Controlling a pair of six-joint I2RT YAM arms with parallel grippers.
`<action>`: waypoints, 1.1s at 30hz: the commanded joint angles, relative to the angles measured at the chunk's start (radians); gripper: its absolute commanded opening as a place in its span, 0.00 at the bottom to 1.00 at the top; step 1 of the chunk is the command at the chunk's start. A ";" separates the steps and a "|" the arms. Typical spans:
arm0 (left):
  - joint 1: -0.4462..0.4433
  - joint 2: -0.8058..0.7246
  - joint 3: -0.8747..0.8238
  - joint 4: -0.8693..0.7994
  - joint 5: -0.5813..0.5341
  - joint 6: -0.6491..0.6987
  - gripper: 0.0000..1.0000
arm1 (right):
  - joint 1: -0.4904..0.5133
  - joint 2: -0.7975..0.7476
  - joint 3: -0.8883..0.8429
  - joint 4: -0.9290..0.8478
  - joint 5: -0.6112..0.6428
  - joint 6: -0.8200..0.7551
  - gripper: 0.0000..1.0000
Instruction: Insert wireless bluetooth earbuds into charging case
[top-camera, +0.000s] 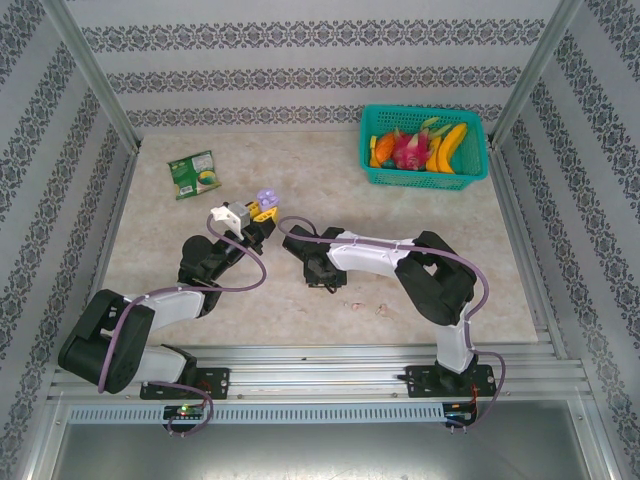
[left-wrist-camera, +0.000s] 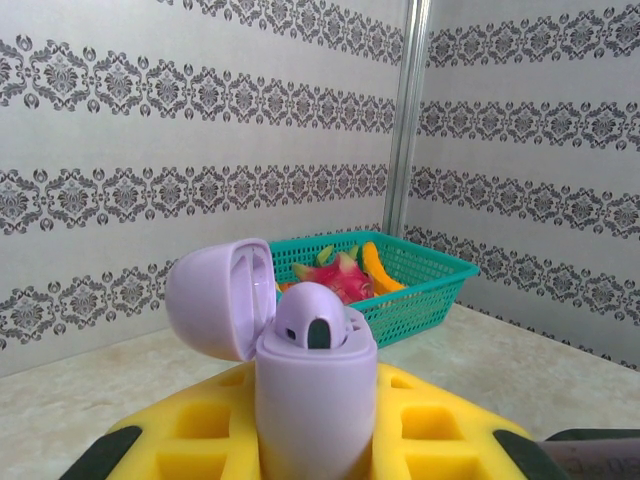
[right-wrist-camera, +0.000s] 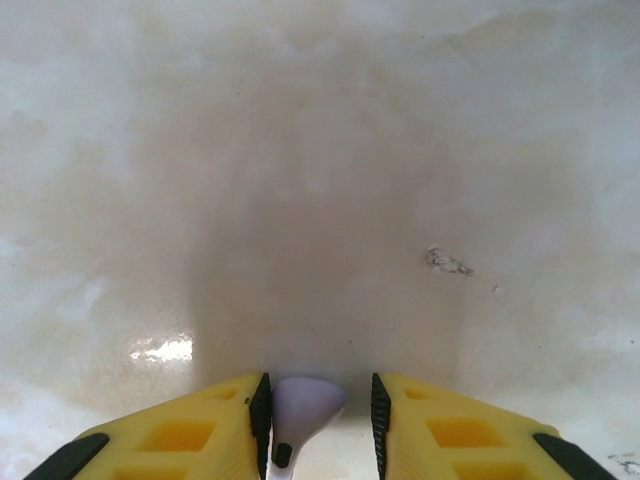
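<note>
- Two grippers are mine; my left gripper (top-camera: 262, 210) sits just toward 11 o'clock of the middle of the desk (top-camera: 460, 250); my right gripper (top-camera: 325, 278) sits just toward 6 o'clock of it; the two are near each other but apart
- Left gripper (left-wrist-camera: 315, 445): pinching the lilac charging case (left-wrist-camera: 315, 400), which stands upright between my yellow fingers (left-wrist-camera: 200, 430); its lid (left-wrist-camera: 215, 300) is swung open toward 9 o'clock; a rounded lilac piece (left-wrist-camera: 316, 325) with a dark slot sits in the case mouth
- Right gripper (right-wrist-camera: 318, 420): pointed down at the desk and spread around a pale lilac earbud (right-wrist-camera: 305, 400); the earbud lies close against my 9 o'clock finger (right-wrist-camera: 170, 440); a strip of desk shows between it and my 3 o'clock finger; I cannot tell whether it touches a pad
- Some tiny pale pink bits (top-camera: 383, 310) lie on the desk at 4 o'clock of my right gripper, apart from it; too small to make out
- One teal basket (top-camera: 420, 178) of fruit stands at 1 o'clock; one green packet (top-camera: 195, 173) lies at 10 o'clock; both are well apart from the case
</note>
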 joint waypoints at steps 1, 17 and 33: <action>0.000 0.006 0.015 0.076 0.017 -0.013 0.00 | -0.002 -0.006 0.019 -0.009 0.006 0.027 0.35; 0.000 0.009 0.015 0.076 0.019 -0.019 0.00 | 0.008 0.008 0.017 -0.008 -0.016 0.070 0.24; 0.000 0.002 0.017 0.060 0.022 -0.022 0.00 | -0.002 -0.213 -0.138 0.114 0.065 0.008 0.20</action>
